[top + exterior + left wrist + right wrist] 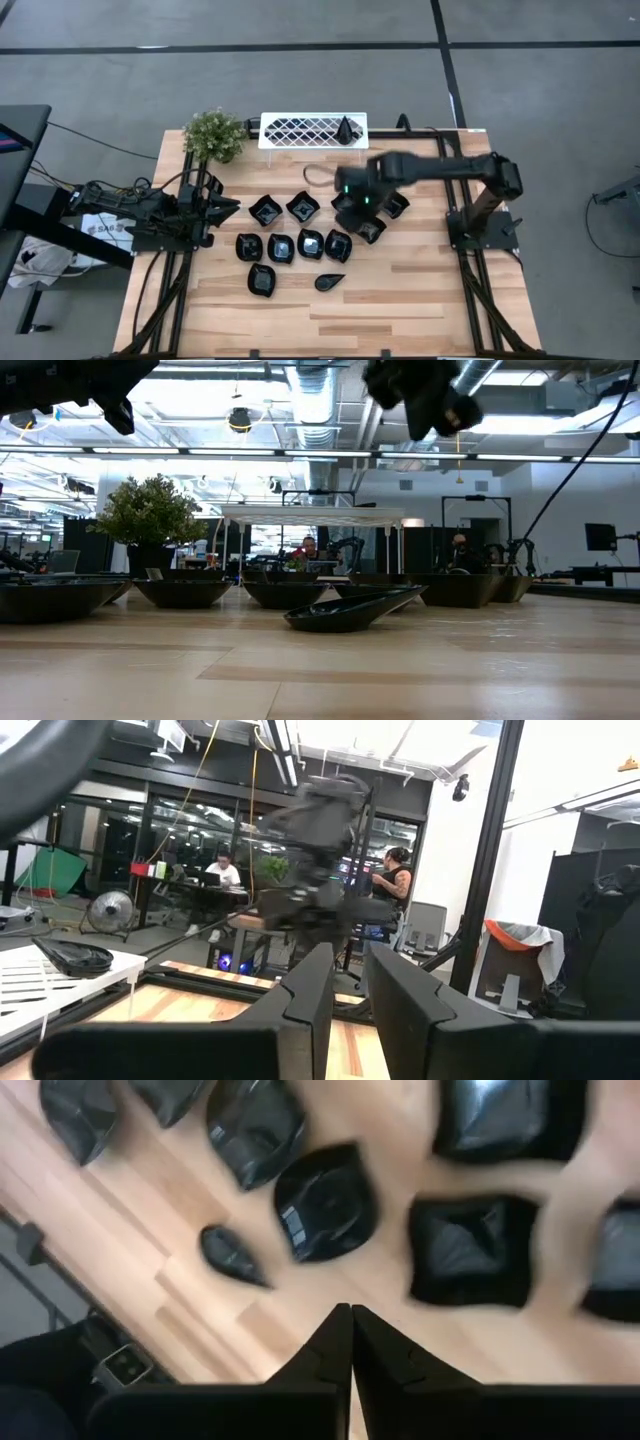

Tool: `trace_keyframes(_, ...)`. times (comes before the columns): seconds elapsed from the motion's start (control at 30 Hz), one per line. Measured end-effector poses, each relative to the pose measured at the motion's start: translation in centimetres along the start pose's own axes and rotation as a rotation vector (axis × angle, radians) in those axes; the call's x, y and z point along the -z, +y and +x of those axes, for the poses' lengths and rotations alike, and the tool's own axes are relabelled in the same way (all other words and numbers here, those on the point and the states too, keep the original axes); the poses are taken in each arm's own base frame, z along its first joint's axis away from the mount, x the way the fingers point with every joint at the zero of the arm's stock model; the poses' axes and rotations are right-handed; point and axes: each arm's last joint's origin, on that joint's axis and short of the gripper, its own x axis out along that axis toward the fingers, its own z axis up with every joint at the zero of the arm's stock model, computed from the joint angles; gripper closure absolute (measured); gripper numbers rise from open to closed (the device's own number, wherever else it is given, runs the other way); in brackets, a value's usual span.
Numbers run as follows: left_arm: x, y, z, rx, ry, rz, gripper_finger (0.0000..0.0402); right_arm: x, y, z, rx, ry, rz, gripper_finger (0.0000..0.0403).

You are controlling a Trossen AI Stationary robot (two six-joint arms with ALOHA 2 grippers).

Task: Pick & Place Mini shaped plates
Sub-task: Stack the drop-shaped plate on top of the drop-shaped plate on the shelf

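Several glossy black mini plates lie flat on the wooden table, among them a square one (265, 210), a rounded one (310, 244) and a teardrop one (330, 282). One more black plate (346, 128) rests on the white lattice rack (305, 130). My right gripper (352, 200) hangs above the right side of the group, pointing down, shut and empty. Its wrist view shows the shut fingers (350, 1312) over bare wood between the teardrop plate (235, 1255), a rounded plate (328, 1202) and a square plate (470, 1250). My left gripper (230, 210) waits at the table's left with a narrow gap between its fingers (347, 955), empty.
A small green plant (213, 135) stands at the far left corner, beside the rack. Bare wood lies along the table's near edge (330, 325). In the low view the plates (350, 610) stand in a row across the table. People sit in the room beyond (222, 870).
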Motion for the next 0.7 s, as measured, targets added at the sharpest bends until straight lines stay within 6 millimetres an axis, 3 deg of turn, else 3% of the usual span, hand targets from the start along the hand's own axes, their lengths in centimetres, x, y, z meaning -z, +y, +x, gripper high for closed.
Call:
trace_keyframes(0.37,0.0,0.0,0.0,0.005,-0.003,-0.151,0.0334,8.6,8.0,2.2,-0.088,-0.218,0.304,0.0402)
trace_keyframes(0.57,0.0,0.0,0.0,0.005,-0.003,-0.151,0.0334,12.3,11.0,5.8,-0.127,-0.281,0.513,0.0402)
trace_keyframes(0.7,0.0,0.0,0.0,0.005,-0.003,-0.150,0.0334,13.6,11.7,8.5,-0.099,-0.269,0.644,0.0402)
